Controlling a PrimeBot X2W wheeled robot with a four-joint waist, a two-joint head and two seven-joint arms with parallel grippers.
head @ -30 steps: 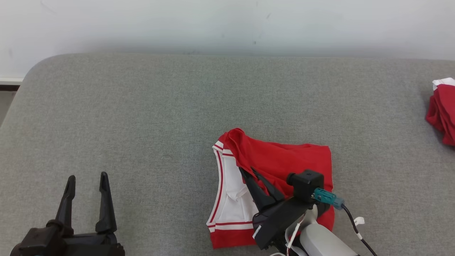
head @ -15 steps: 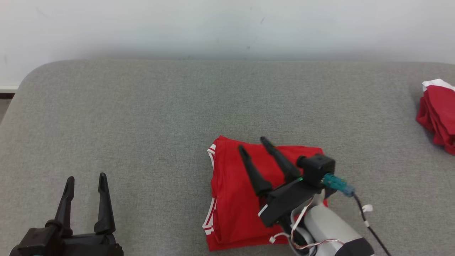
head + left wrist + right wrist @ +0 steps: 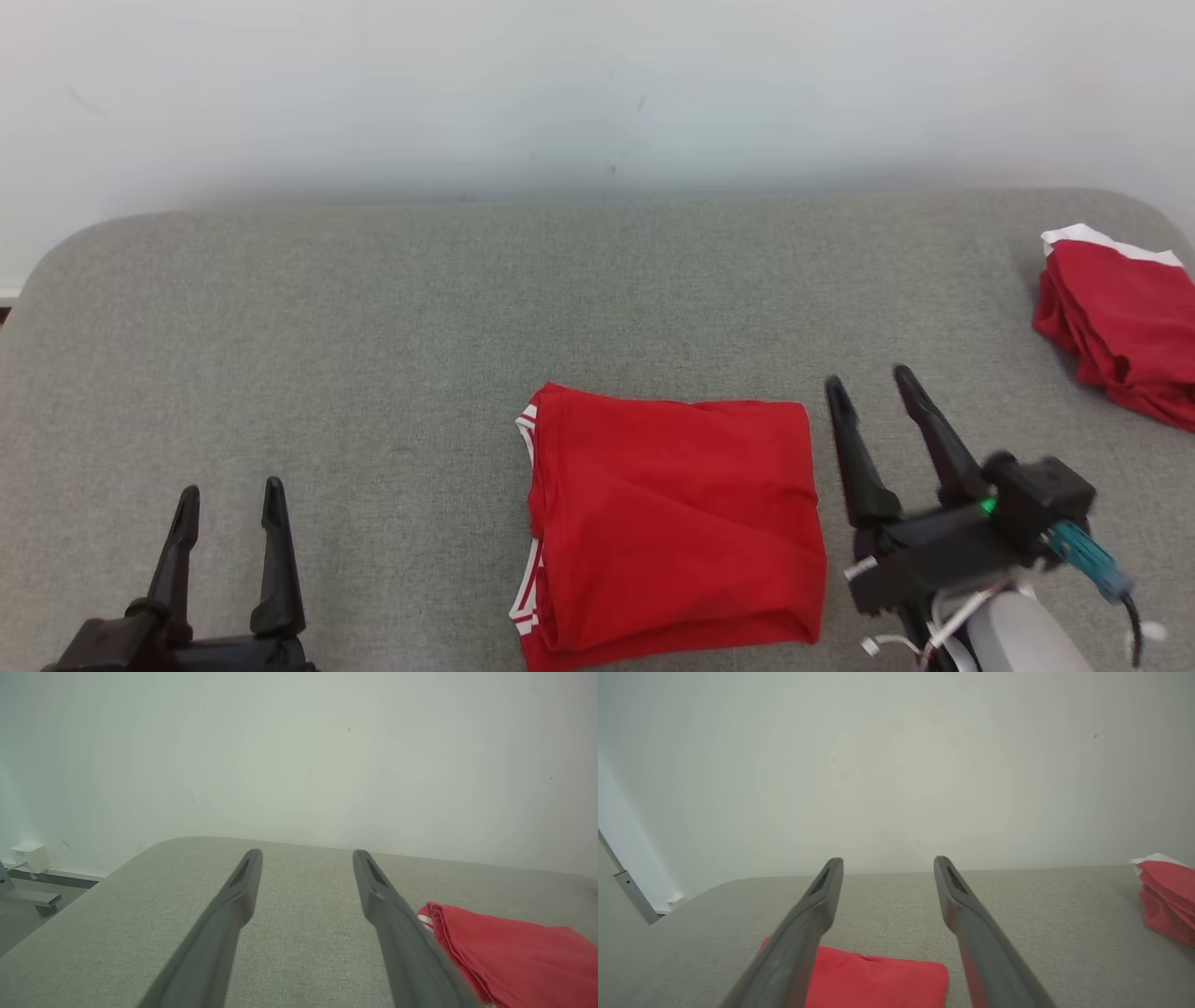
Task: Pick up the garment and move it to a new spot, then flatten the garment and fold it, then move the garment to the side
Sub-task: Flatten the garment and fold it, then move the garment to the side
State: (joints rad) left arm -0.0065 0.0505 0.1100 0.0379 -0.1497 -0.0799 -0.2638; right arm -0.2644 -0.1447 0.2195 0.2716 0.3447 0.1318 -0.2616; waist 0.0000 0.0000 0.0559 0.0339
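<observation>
Garment, red with thin white stripes along its left edge, lies folded into a flat, nearly square shape on the grey padded surface, close to the bottom of the head view and a little right of the middle. At the lower left the left gripper hovers well apart from the cloth, its two dark fingers spread wide with nothing between them; in its wrist view the striped corner of the garment shows past the right-hand finger. The right gripper stands just beside the garment's right edge, fingers pointing away from the robot and likewise spread and empty (it is held well above the padding). In the right wrist view a corner of the folded cloth lies low between and left of the fingers, clear of both. Farther back the grey surface is bare fabric with rounded corners. At its far right, well apart from the folded garment, sits a second red bundle with a white edge on top, loosely heaped. Behind everything rises a pale wall
</observation>
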